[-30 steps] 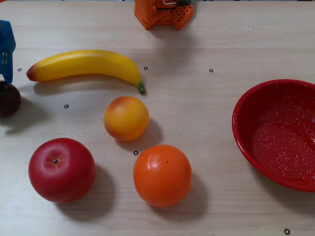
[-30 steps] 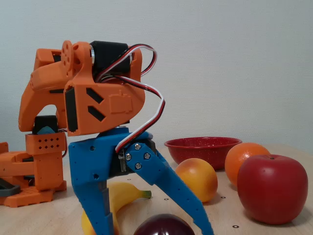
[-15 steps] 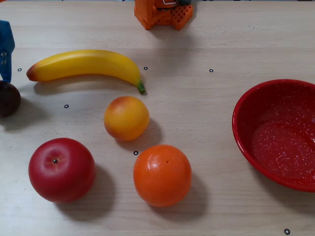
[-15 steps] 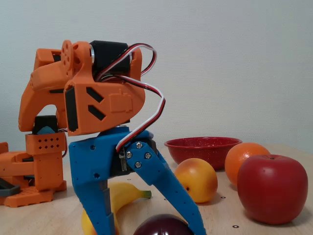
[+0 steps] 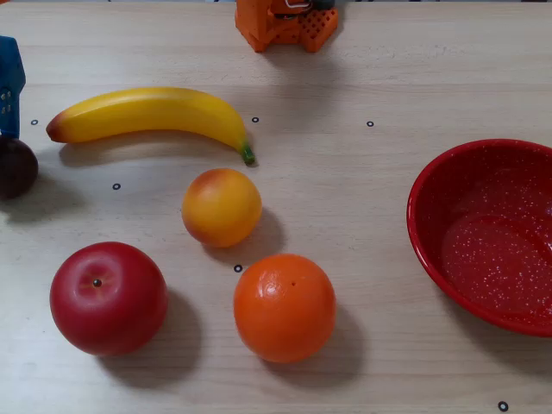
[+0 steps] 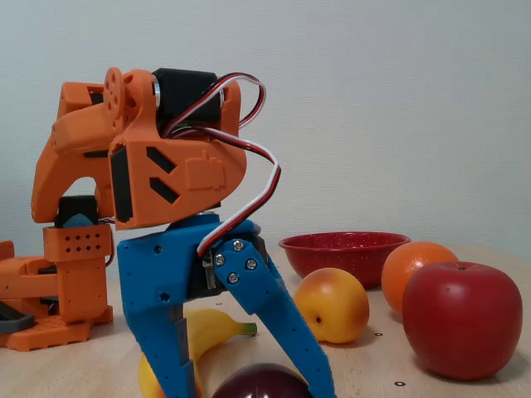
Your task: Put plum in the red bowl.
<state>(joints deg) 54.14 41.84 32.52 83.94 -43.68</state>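
Two end effector (image 6: 249,390) fingers touching plum (image 6: 259,383)

top-down view plus low table-level view

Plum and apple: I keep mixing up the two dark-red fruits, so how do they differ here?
The plum is much smaller than the apple. The plum is very dark purple-maroon; the apple is bright red. The plum sits at the left edge of the overhead view, between the blue fingers of the gripper, while the apple stands free on the table, nearer the orange. Both are round, smooth and glossy.
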